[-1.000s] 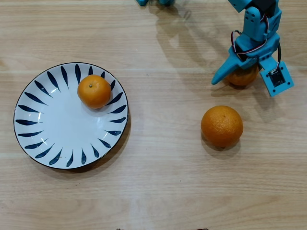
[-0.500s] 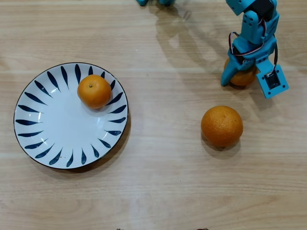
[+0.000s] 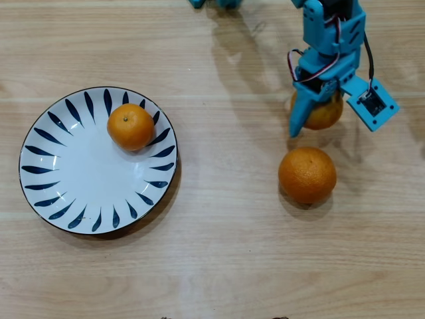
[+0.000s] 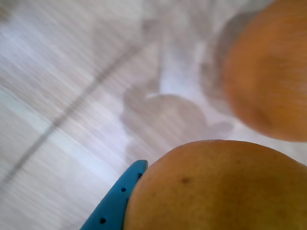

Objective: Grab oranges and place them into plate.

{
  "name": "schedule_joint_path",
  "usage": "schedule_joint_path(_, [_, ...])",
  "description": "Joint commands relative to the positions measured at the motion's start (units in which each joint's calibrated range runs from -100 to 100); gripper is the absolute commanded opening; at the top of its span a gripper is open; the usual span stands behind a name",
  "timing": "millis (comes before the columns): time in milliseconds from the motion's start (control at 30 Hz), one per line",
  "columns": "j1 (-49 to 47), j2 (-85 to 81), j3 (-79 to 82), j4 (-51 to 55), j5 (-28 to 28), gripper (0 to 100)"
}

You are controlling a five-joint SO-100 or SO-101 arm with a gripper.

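Clamping a small orange, the gripper sits closed around it just above the large orange on the tabletop; another orange lies in the plate.

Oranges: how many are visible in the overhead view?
3. One orange sits on the plate, the largest orange lies on the table, and one is between the gripper's fingers.
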Motion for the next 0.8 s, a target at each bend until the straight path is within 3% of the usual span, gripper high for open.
schedule_joint_path(0, [10.1, -14.6, 3.0, -0.6, 14.0, 39])
schedule_joint_path(267, [29.7, -27.6, 8.6, -0.9, 33.7, 39])
schedule_joint_path(467, [35.1, -27.1, 10.2, -0.9, 34.1, 39])
schedule_joint_path(767, [28.6, -21.9, 10.0, -9.4, 34.0, 39])
